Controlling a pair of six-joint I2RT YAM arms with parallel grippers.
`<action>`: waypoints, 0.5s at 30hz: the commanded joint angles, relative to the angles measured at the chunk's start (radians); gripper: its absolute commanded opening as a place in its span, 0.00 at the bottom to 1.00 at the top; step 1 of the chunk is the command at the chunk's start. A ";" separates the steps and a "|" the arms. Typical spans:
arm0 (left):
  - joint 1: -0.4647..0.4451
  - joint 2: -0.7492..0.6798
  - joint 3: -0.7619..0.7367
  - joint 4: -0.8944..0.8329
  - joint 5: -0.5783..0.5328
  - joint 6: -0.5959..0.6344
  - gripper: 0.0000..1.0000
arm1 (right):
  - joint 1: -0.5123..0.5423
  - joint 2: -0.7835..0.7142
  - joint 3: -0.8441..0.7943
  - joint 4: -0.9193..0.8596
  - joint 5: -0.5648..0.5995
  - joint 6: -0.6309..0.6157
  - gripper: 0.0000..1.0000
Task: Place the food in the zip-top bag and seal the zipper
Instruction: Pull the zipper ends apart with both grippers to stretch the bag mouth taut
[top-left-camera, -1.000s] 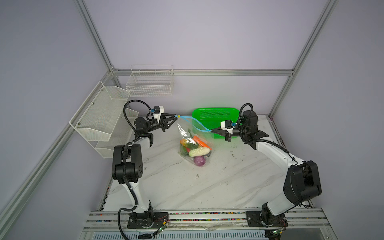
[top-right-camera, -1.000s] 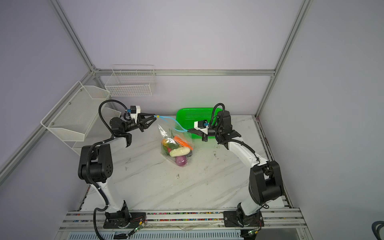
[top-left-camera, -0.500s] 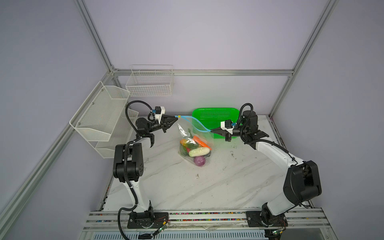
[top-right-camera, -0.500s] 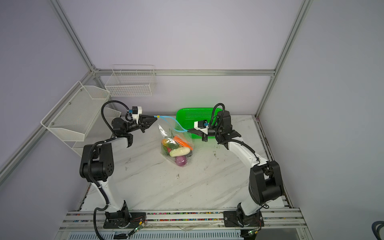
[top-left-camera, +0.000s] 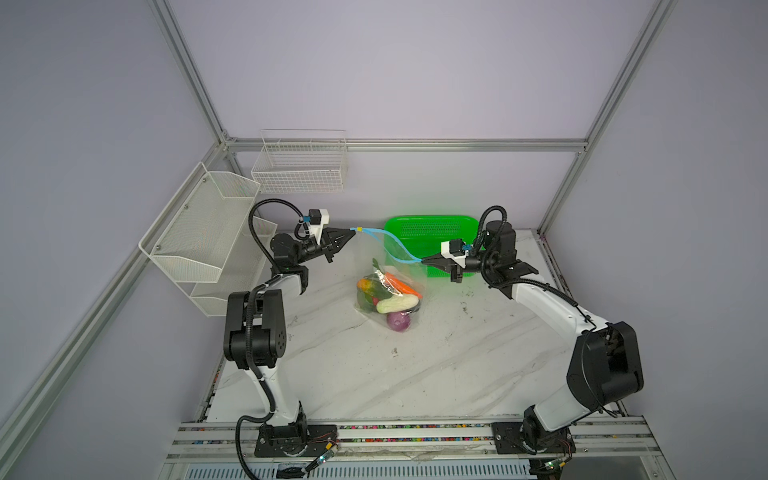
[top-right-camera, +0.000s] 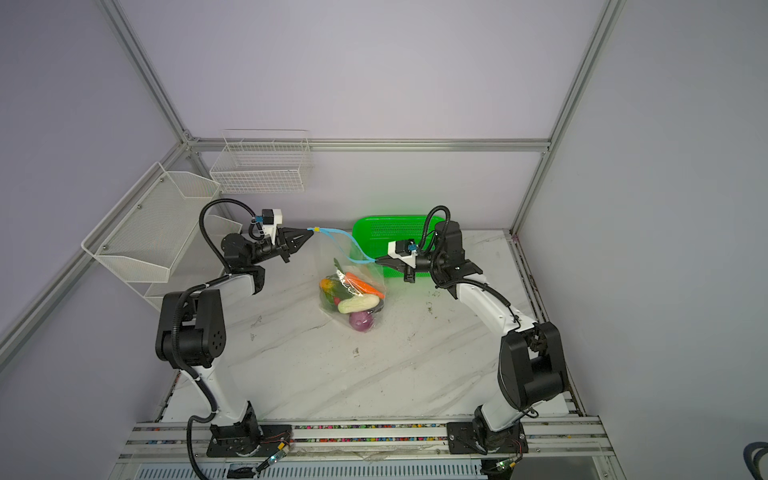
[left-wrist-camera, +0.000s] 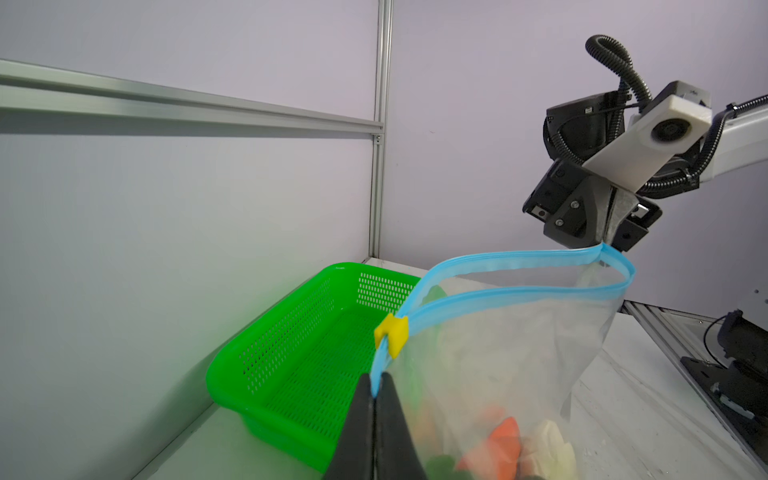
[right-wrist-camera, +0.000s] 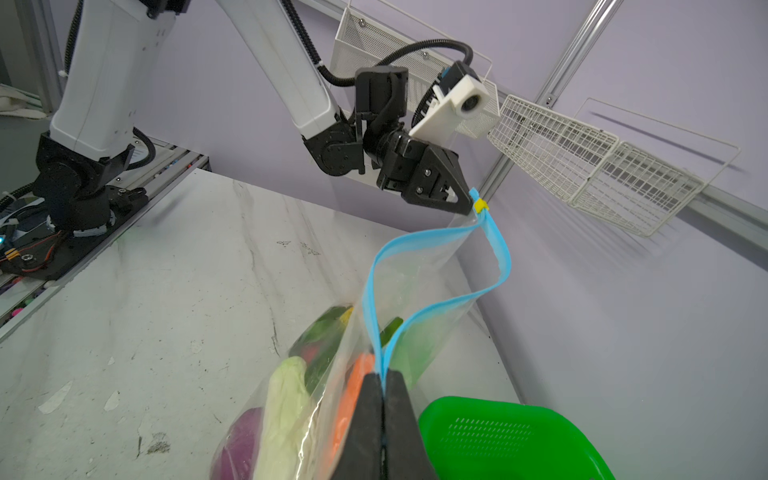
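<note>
Hanging between your two grippers: the zip-top bag (top-left-camera: 386, 266), clear and crinkled, mouth uppermost. It sits toward the back of the table (top-left-camera: 374, 374), just in front of the green basket (top-left-camera: 428, 226).

Your left gripper (top-left-camera: 352, 232): jaws pressed together on one end of the zipper (top-left-camera: 390, 242), right beside the yellow slider tab (left-wrist-camera: 391, 330). The left wrist view shows the blue strip pinched between the two black fingers (left-wrist-camera: 359, 424).

Your right gripper (top-left-camera: 424, 261): clamped on the opposite end of the zipper and nearer the front of the table than your left one. The strip therefore slants toward the front from left to right in both top views.

The zipper: light blue, unsealed. Both wrist views show its two halves bowed apart into an open loop, meeting only at the pinched ends. The slider tab sits at the left gripper's end.

The food (top-left-camera: 388, 297): inside the bag, heaped in its lower part. You can pick out a purple onion (top-left-camera: 399, 322) lowest and a white oblong (top-left-camera: 397, 304) lying across above it. An orange carrot (top-left-camera: 402, 285) lies higher, with green and yellow-orange pieces behind. You cannot tell from these views whether the bag's bottom rests on the marbled top or hangs just clear of it.

The green basket: perforated plastic, against the back wall, behind the bag.

Wall fittings: white wire basket (top-left-camera: 299, 166) on the back wall and white mesh shelves (top-left-camera: 199, 232) on the left wall, both well apart from the bag.
</note>
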 joint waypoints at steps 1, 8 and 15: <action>-0.005 -0.171 -0.090 -0.015 -0.092 0.019 0.00 | -0.005 -0.053 0.036 -0.019 0.025 0.043 0.00; -0.019 -0.439 -0.316 -0.192 -0.266 0.085 0.00 | -0.006 -0.130 0.052 -0.066 0.096 0.131 0.00; -0.072 -0.646 -0.485 -0.289 -0.353 0.089 0.00 | -0.005 -0.199 0.048 -0.108 0.161 0.169 0.00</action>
